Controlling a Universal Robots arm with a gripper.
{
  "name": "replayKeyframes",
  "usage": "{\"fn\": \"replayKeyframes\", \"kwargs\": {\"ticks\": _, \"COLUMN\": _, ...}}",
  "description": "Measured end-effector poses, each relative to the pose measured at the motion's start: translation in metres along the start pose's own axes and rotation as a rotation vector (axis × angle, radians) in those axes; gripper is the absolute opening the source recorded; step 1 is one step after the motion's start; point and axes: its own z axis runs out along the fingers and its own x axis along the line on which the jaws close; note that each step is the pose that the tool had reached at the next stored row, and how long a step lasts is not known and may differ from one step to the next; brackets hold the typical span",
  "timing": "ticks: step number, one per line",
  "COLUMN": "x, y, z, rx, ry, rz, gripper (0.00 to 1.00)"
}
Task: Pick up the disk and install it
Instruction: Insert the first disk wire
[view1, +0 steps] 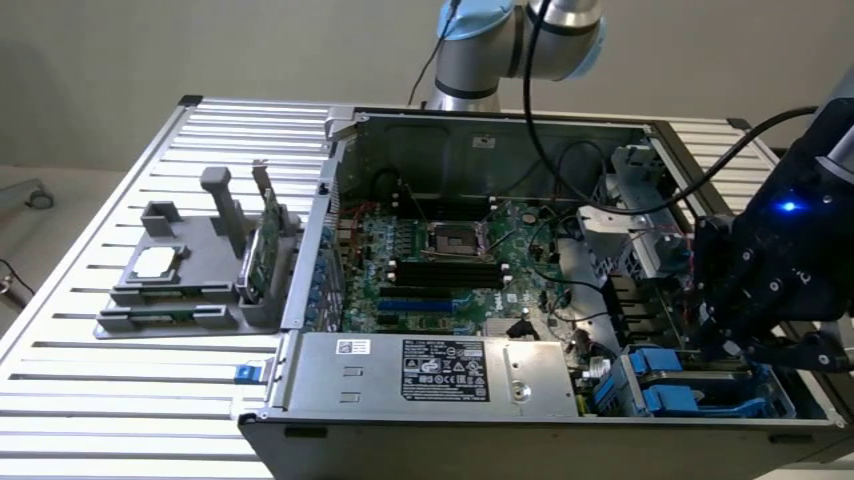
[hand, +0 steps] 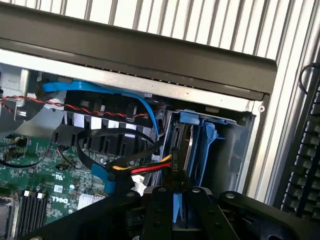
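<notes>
The disk (hand: 181, 146) stands on edge in the drive bay at the corner of the open computer case, its blue carrier rails (hand: 207, 145) on either side and power and data cables plugged near its end. My gripper (hand: 178, 210) is directly over it, with the two black fingers (hand: 159, 212) closed against a blue strip of the carrier between them. In the exterior view, the gripper (view1: 727, 352) hangs low over the blue carriers (view1: 667, 385) at the case's near corner on the exterior view's right; its fingertips are hidden behind the gripper body.
The case (view1: 534, 440) lies open on a slatted metal table (view1: 120, 400), with motherboard (view1: 441, 260) and power supply (view1: 427, 370) inside. Loose cables (hand: 125, 165) run beside the bay. A grey fixture (view1: 187, 290) holds a chip and a green card. A keyboard (hand: 305, 165) lies outside the case.
</notes>
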Motion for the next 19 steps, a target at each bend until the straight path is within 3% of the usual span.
{"fn": "replayKeyframes", "kwargs": {"ticks": 10, "x": 0.003, "y": 0.0111, "z": 0.0029, "rx": 0.0017, "ry": -0.0011, "rz": 0.059, "gripper": 0.17}}
{"fn": "replayKeyframes", "kwargs": {"ticks": 19, "x": 0.003, "y": 0.0116, "z": 0.0074, "rx": 0.0052, "ry": -0.0042, "rz": 0.172, "gripper": 0.17}}
